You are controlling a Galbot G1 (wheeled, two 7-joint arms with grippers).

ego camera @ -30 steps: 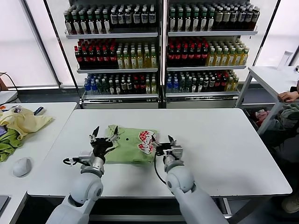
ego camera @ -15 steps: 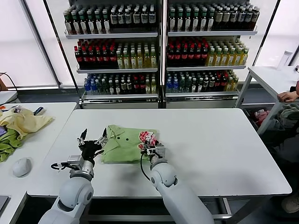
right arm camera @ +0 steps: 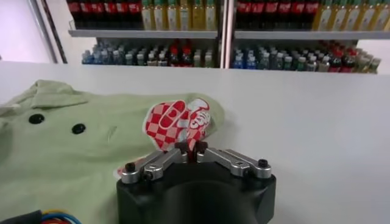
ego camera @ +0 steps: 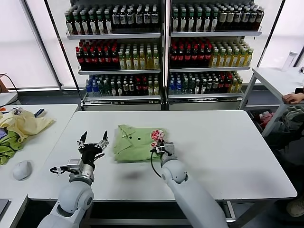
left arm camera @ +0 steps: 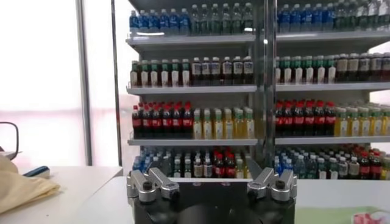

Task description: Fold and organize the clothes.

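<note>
The polo shirt [ego camera: 135, 143] already lies as a compact bundle near the middle of the head view, on the white tabletop [ego camera: 228, 156], and I judge the folding finished. Its collar and buttons face up, and the red-and-white graphic [ego camera: 157, 134] sits at the bundle's right edge, but the outline is uneven, though the near edge looks nearly straight.

My right end effector [ego camera: 160, 145] is at that right edge, fingers drawn together on a pinch of fabric just below the graphic; the right wrist view shows the fingertips [right arm camera: 194, 150] meeting on the printed cloth. My left end effector [ego camera: 93, 141] is left of the shirt, clear of it, with its fingers spread apart and nothing between them.

What is left, as I read it: pull the folded shirt to the right, to where it belongs, and let go. At the far left of the head view a pale yellow garment [ego camera: 23, 124] and a darker green cloth [ego camera: 8, 147] lie on a separate table.
</note>
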